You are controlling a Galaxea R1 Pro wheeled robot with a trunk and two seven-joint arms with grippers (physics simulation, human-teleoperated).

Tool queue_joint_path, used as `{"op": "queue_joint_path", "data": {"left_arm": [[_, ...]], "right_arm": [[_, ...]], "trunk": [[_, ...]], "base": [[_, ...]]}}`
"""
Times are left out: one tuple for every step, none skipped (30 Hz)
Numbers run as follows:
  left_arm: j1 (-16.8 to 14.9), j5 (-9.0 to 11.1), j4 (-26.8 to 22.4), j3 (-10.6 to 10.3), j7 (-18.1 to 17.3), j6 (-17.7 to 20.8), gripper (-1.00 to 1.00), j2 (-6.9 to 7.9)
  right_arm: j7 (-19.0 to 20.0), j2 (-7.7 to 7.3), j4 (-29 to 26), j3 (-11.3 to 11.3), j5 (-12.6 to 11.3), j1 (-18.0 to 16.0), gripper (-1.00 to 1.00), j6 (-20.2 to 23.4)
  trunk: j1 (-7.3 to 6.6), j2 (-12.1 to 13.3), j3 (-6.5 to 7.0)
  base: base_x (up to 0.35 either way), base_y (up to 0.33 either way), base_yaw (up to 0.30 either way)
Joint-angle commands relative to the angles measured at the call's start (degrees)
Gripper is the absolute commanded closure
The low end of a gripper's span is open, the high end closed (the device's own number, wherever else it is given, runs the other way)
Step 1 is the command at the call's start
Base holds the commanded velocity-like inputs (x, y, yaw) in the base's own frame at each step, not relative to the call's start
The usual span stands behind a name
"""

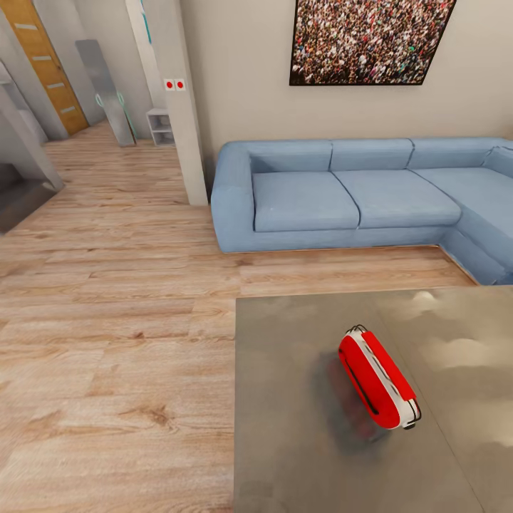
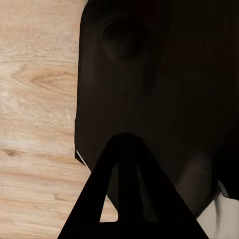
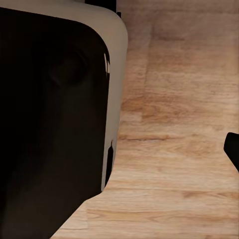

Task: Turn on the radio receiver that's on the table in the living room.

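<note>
The red radio receiver (image 1: 377,379) with white trim lies on the glossy grey table (image 1: 299,442), near the middle of the table's visible part, its thin wire handle toward the sofa. Its dial is hidden from the head view. In the left wrist view my left gripper (image 2: 127,143) hangs over the wood floor beside my dark base (image 2: 159,89), its black fingers meeting at the tips with nothing between them. Just a dark sliver of my right gripper (image 3: 233,149) reaches into the right wrist view at the edge, above bare planks.
A blue sectional sofa (image 1: 356,192) stands beyond the table under a framed crowd picture (image 1: 367,39). A white pillar (image 1: 182,107) and a hallway with an orange door (image 1: 46,64) lie at the far left. Light wood floor (image 1: 114,320) spreads left of the table.
</note>
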Motion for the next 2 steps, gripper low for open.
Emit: {"op": "queue_joint_path", "data": {"left_arm": [[0.00,0.00,0.00,0.01,0.00,0.00,1.00,0.02],[0.00,-0.01,0.00,0.02,0.00,0.00,1.00,0.04]], "right_arm": [[0.00,0.00,0.00,0.00,-0.03,0.00,-1.00,0.00],[0.00,0.00,0.00,0.00,-0.05,0.00,-1.00,0.00]], "trunk": [[0.00,0.00,0.00],[0.00,0.00,0.00]], "base": [[0.000,0.000,0.000],[0.000,0.000,0.000]]}}
